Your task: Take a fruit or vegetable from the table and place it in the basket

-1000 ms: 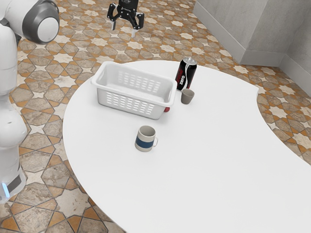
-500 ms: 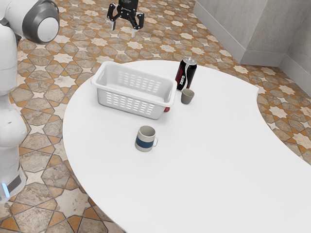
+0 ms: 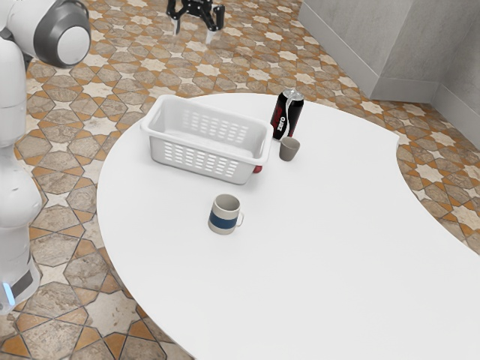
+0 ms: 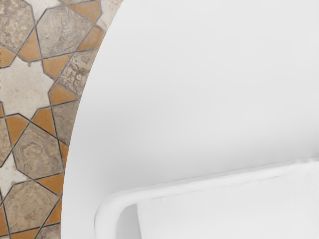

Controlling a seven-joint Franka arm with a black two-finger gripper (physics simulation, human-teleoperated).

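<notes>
Red fruit or vegetable (image 3: pixel 258 169) lies just outside the white basket (image 3: pixel 206 147).

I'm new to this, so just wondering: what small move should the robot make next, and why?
Probably move the open gripper toward the red thing, perhaps fruit: it peeks out beside the basket, and the gripper is empty and away from it.

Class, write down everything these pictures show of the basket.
The basket is white and oblong and looks like plastic, with a thick, rounded rim and rows of slots through its long walls. It stands upright on the table; what shows of its inside is bare. A red thing, mostly hidden, peeks out at the end nearer the small cup; I cannot tell whether it touches the basket.
</notes>
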